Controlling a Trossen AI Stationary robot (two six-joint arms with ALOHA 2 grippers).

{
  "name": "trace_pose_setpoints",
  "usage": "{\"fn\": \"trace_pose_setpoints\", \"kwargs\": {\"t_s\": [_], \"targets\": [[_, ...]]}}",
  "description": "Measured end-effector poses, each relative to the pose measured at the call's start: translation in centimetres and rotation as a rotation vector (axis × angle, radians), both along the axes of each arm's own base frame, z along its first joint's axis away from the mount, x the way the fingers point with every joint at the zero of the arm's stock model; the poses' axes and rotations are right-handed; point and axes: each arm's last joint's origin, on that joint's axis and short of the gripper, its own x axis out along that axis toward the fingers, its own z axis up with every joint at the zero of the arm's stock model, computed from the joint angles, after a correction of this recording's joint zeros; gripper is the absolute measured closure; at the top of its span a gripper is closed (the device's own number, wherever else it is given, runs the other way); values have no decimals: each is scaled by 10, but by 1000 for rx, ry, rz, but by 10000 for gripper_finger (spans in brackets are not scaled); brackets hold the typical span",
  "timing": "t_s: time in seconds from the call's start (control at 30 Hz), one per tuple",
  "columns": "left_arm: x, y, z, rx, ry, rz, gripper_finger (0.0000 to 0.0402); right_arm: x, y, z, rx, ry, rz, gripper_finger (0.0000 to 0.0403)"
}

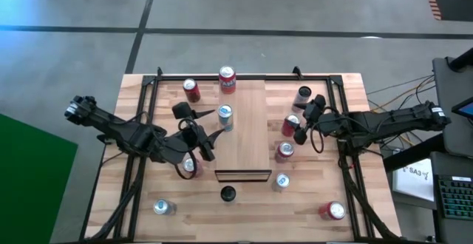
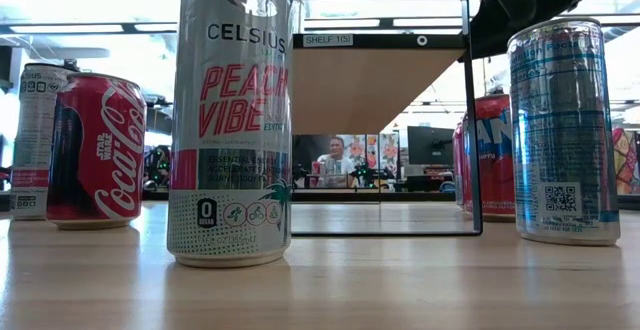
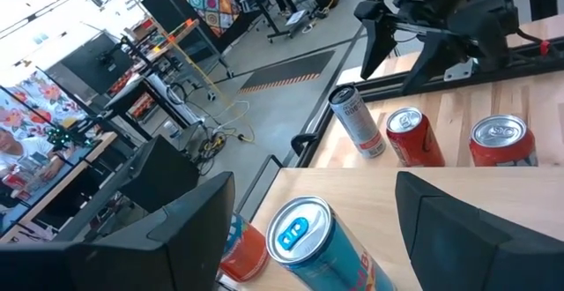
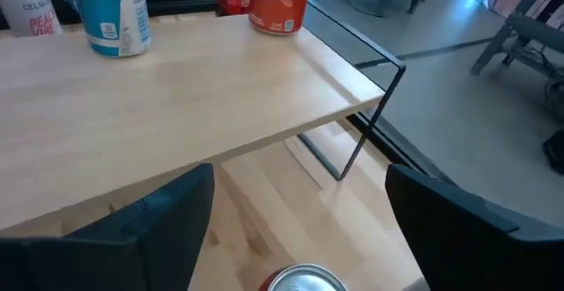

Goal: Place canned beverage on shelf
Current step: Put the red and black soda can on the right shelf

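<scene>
The shelf (image 1: 242, 137) is a light wood board raised over the middle of the table. A teal can with a blue top (image 1: 225, 117) stands on its base on the shelf, and a red-orange can (image 1: 227, 80) stands at the shelf's far end. My left gripper (image 1: 216, 124) is open at the shelf's left edge. In the left wrist view the teal can (image 3: 300, 229) stands between its spread fingers, with a gap on each side. My right gripper (image 1: 301, 123) is open over a red can (image 1: 290, 125) on the table right of the shelf. That can's top (image 4: 304, 280) shows between its fingers.
Several more cans stand on the table: a red one (image 1: 191, 90) at far left, a grey one (image 1: 303, 96), a red one (image 1: 284, 151), a blue-white one (image 1: 281, 181), a red one (image 1: 334, 211), one (image 1: 162, 207) near the front. A black object (image 1: 228, 194) sits before the shelf.
</scene>
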Motion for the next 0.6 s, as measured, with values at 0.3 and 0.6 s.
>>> {"fn": "trace_pose_setpoints", "kwargs": {"t_s": [0.3,0.6], "targets": [[-5,2,2,21,25,-4,122,3,0,-3,108,-45,-32,78],[-11,6,0,6,23,5,122,6,-12,-10,218,213,-47,78]]}}
